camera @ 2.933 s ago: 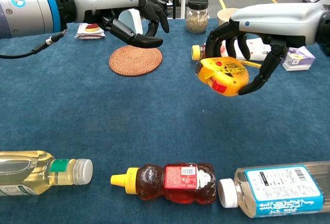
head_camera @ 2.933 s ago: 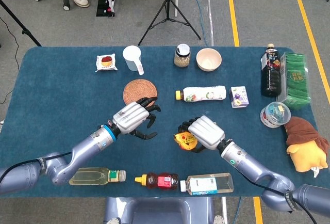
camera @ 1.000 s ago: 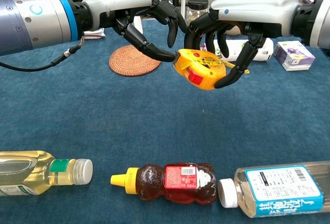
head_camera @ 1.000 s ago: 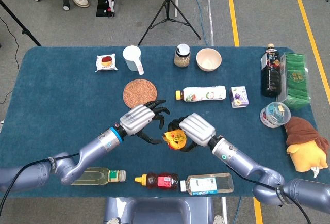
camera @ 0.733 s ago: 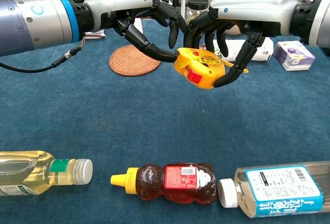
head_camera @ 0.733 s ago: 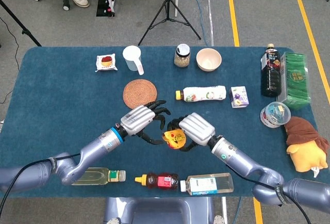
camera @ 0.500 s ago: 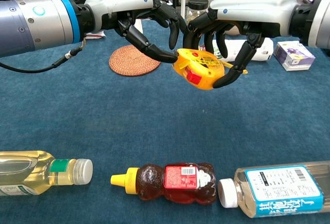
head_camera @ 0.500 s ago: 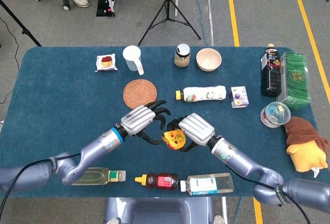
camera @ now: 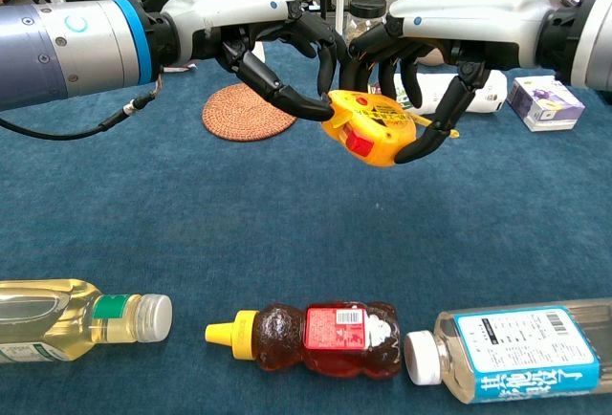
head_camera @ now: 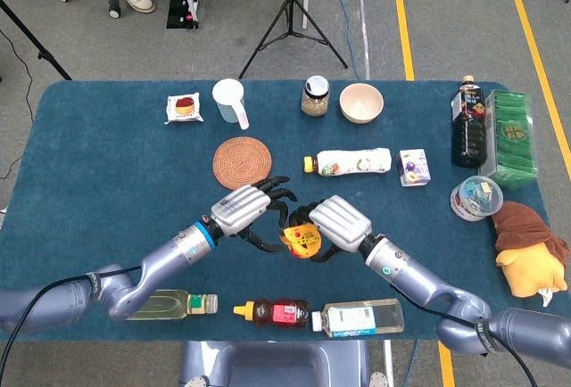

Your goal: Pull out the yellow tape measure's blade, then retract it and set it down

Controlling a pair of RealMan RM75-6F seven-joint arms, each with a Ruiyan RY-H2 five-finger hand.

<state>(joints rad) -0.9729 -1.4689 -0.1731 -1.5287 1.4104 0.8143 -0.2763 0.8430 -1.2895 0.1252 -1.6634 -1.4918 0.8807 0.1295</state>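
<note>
The yellow tape measure, with a red button on its side, hangs above the blue table cloth near the middle. My right hand grips it from above, fingers curled over the top and thumb under the right end. My left hand reaches in from the left. Its thumb tip touches the case's left end and a finger curls down just above that end. A short stub of blade, with its hook, pokes out of the case's right end.
A round cork coaster lies behind the left hand. A white bottle lies behind the right hand. Along the front edge lie an oil bottle, a honey bear bottle and a clear bottle.
Over the last second my left hand has stayed almost still at the tape measure's left end. The right hand holds the tape measure almost still.
</note>
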